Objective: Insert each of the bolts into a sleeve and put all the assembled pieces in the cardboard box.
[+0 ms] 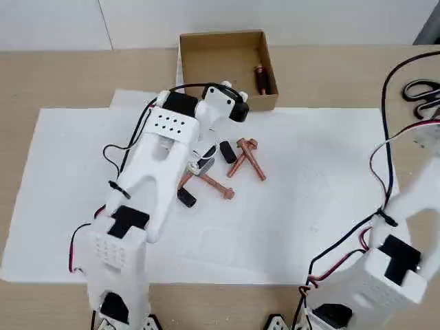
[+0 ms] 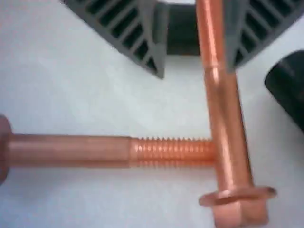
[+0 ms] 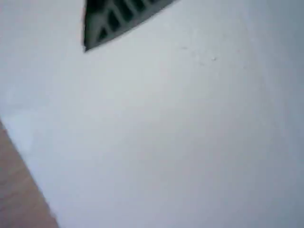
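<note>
Copper bolt (image 2: 223, 123) lies on the white sheet (image 1: 309, 206) with its shank between the jaws of the left gripper (image 2: 194, 66), its flanged head pointing away from the wrist. The jaws stand narrowly apart around it. One finger (image 2: 256, 28) is against the shank and a gap shows between the shank and the other finger, so the bolt is straddled rather than clamped.

A second bolt (image 2: 95, 151) lies crosswise on the sheet, its threaded tip touching the first bolt's shank. A black sleeve (image 2: 287, 90) lies just beside the straddled bolt, and another sleeve (image 1: 186, 197) rests close against the left arm in the high view. Two more bolts (image 1: 246, 157) lie crossed over each other a little farther out on the sheet.

The cardboard box (image 1: 206, 48) sits at the sheet's far edge, with one assembled piece (image 1: 260, 79) inside along its right wall.

The right gripper (image 3: 118, 19) hangs over the sheet near the edge of the table (image 3: 19, 199), well apart from the bolts. Whether it is wide or closed cannot be told. Scissors (image 1: 421, 93) lie on the table at the far right.
</note>
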`<act>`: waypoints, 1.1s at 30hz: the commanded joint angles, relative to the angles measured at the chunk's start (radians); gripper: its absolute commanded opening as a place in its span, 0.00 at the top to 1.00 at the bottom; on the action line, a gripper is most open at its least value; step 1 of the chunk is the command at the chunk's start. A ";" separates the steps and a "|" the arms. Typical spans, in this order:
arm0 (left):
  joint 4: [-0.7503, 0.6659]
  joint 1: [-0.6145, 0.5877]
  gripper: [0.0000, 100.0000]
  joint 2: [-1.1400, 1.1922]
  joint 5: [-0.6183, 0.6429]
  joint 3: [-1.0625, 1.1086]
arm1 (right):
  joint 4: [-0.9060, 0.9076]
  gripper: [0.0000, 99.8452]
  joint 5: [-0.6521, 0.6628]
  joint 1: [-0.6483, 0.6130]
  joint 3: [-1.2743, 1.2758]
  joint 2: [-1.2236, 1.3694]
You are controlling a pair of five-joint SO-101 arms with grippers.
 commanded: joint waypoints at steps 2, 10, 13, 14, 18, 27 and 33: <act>-0.011 -0.006 0.92 0.061 -0.008 -0.104 | -0.012 0.84 0.008 -0.007 0.002 -0.018; 0.011 -0.006 0.92 0.178 -0.011 -0.225 | -0.012 0.84 0.008 -0.007 0.002 -0.018; 0.011 -0.006 0.92 0.210 -0.012 -0.248 | -0.012 0.84 0.008 -0.007 0.002 -0.018; 0.011 -0.006 0.92 0.216 -0.014 -0.249 | -0.012 0.84 0.008 -0.007 0.002 -0.018; 0.008 -0.008 0.92 0.229 -0.031 -0.249 | -0.012 0.84 0.008 -0.007 0.002 -0.018; 0.009 -0.005 0.94 0.236 -0.048 -0.246 | -0.010 0.84 0.005 -0.007 0.002 -0.018; 0.017 -0.003 0.99 0.235 -0.048 -0.268 | -0.010 0.84 0.005 -0.007 0.002 -0.019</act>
